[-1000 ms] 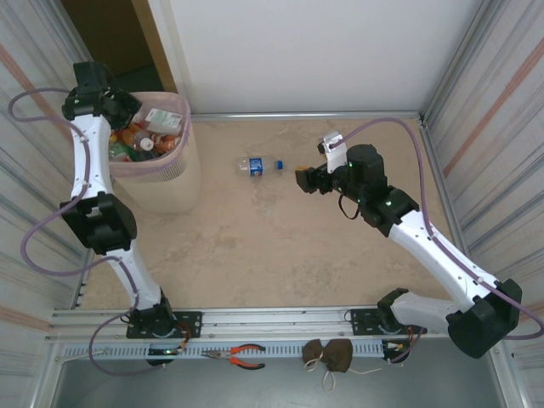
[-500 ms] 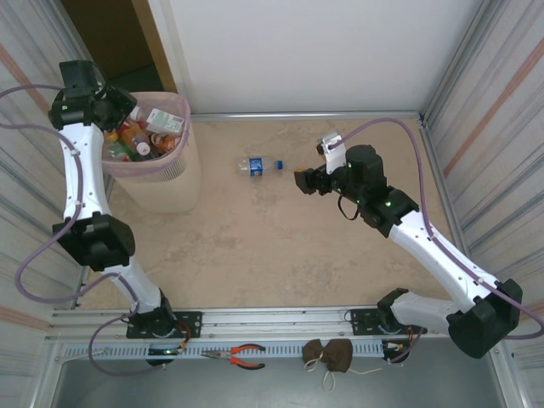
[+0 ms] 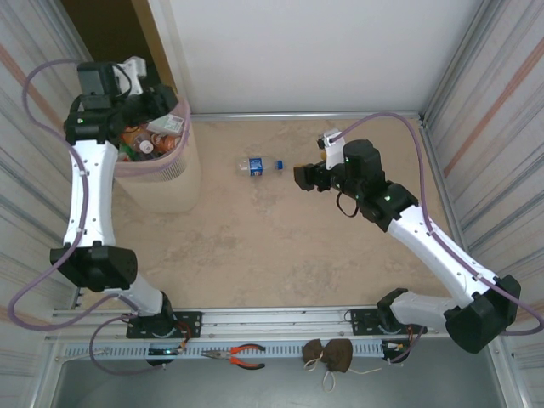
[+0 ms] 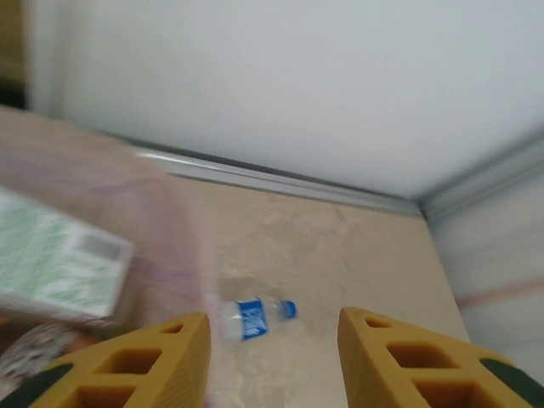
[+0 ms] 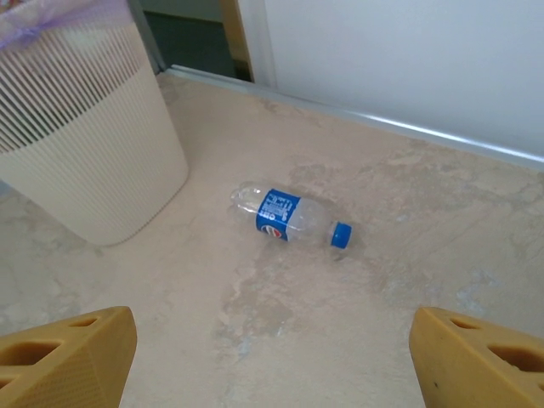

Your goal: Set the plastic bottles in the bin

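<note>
One clear plastic bottle [image 3: 261, 165] with a blue label and blue cap lies on its side on the floor, right of the bin [image 3: 170, 183]. The pale-pink bin holds several bottles [image 3: 146, 140] with coloured caps. My left gripper [image 3: 163, 102] hovers over the bin's far rim, open, with nothing between its yellow fingers [image 4: 157, 361]. Its wrist view looks past the blurred bin rim [image 4: 174, 221] and a green-and-white carton [image 4: 59, 263] to the blue-labelled bottle [image 4: 252, 317]. My right gripper [image 3: 303, 178] hangs open just right of the floor bottle [image 5: 293, 217], a little short of it.
Orange-handled pliers [image 3: 242, 355] and a brown pouch [image 3: 330, 353] lie on the rail at the near edge. Ribbed metal walls close both sides and a white panel [image 3: 306, 51] closes the back. The bin [image 5: 85, 144] stands in the back left corner.
My left arm has swung from the bin's left side to over its far rim, and its jaws have widened a little. The right arm has barely shifted.
</note>
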Motion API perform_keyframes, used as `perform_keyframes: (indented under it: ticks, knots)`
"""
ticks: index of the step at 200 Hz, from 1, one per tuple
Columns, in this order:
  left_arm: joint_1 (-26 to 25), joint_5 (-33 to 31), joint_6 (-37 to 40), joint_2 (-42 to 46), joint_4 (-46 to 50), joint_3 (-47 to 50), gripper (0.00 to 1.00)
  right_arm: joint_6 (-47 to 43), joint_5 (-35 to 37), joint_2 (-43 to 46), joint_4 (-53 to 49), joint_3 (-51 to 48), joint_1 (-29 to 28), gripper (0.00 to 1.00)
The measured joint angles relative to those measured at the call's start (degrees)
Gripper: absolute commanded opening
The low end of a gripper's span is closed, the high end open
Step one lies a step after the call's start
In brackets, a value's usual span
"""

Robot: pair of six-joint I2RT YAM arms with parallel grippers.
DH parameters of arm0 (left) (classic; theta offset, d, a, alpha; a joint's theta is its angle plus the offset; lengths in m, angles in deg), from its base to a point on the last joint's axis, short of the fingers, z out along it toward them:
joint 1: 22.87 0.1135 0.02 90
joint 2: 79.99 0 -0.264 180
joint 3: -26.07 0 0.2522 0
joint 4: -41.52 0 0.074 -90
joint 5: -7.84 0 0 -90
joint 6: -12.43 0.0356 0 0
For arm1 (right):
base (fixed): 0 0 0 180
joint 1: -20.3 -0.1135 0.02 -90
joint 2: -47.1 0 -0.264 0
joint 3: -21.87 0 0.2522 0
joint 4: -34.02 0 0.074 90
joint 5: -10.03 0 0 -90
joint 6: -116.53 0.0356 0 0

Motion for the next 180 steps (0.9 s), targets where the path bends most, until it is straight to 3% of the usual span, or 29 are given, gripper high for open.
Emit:
perform_keyframes:
  ticks: [32, 82, 143, 180]
  knots:
    - [-8.0, 3.6, 11.8, 0.5, -2.8, 1.8, 0.45, 2.3, 0.0, 0.1, -1.6, 0.0, 1.7, 0.83]
    - [-21.8, -1.3, 29.4, -4.3, -1.6, 1.8, 0.49, 4.6, 1.3, 3.7, -3.9, 0.0, 4.6, 0.83]
    - [-27.2, -9.0, 41.0, -16.5, 0.3, 1.3, 0.5, 5.0, 2.8, 7.7, -5.7, -0.1, 5.7, 0.83]
    - [-31.4, -15.4, 47.2, -26.9, 0.2, -5.0, 0.52, 5.0, 4.0, 9.2, -7.9, -0.8, 6.3, 0.83]
